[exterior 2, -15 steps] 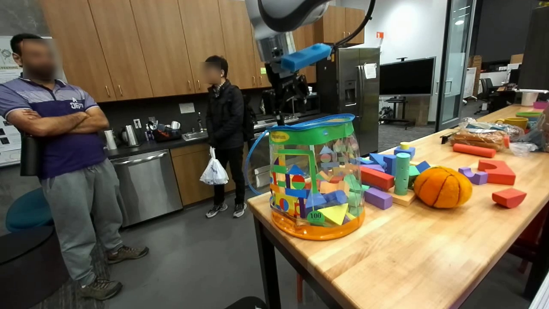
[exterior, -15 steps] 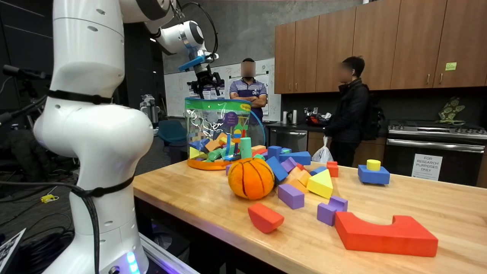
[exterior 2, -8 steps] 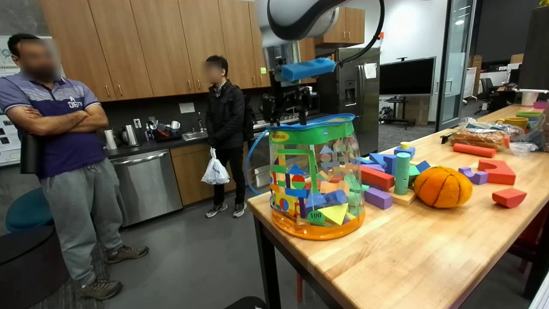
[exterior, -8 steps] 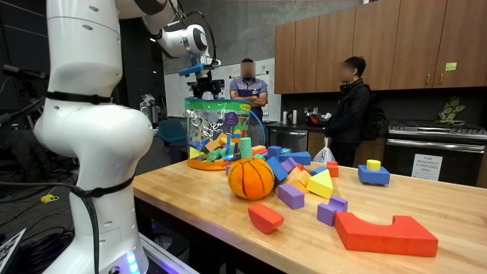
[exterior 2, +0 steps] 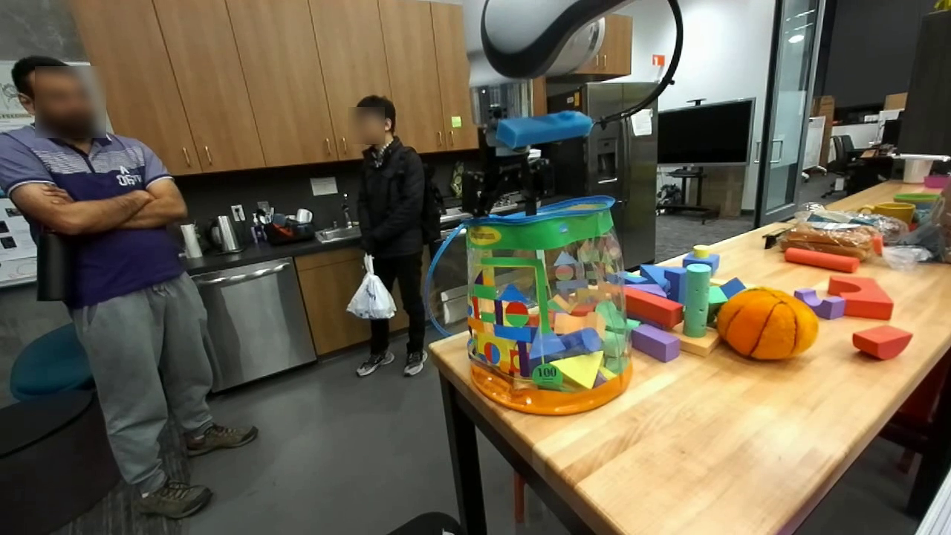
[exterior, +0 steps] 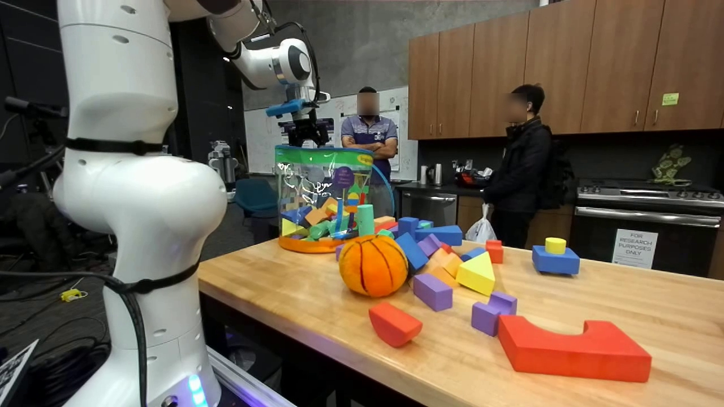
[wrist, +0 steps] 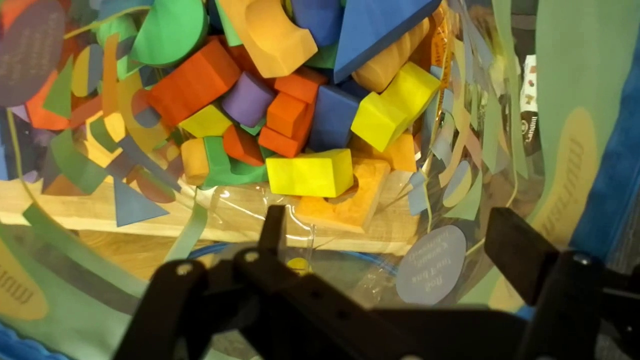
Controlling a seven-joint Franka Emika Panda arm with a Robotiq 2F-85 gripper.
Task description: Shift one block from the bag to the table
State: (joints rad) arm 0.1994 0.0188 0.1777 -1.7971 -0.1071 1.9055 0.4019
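The clear bag [exterior: 323, 154] stands on the wooden table [exterior: 254, 277] with many coloured blocks inside. It also shows in an exterior view [exterior 2: 550, 234], at the table's corner. My gripper [exterior 2: 507, 202] points down at the bag's top opening, with its fingertips about at rim height. In the wrist view my gripper [wrist: 390, 222] is open, with nothing between its fingers. Below it in the bag lie a yellow block [wrist: 307, 174], an orange block with a round cut-out [wrist: 350, 205], a second yellow block [wrist: 395, 105] and a blue block [wrist: 332, 117].
An orange ball [exterior: 373, 265] and a pile of loose blocks [exterior 2: 654, 297] lie beside the bag on the table. A red arch block [exterior: 571, 350] lies near the table's front. The bag's blue lid [exterior 2: 438, 282] hangs open at its side. Two people stand behind.
My gripper has swung from tilted to nearly straight down and lowered slightly towards the bag's rim. In an exterior view it has also moved to the right. The bag and blocks have not moved.
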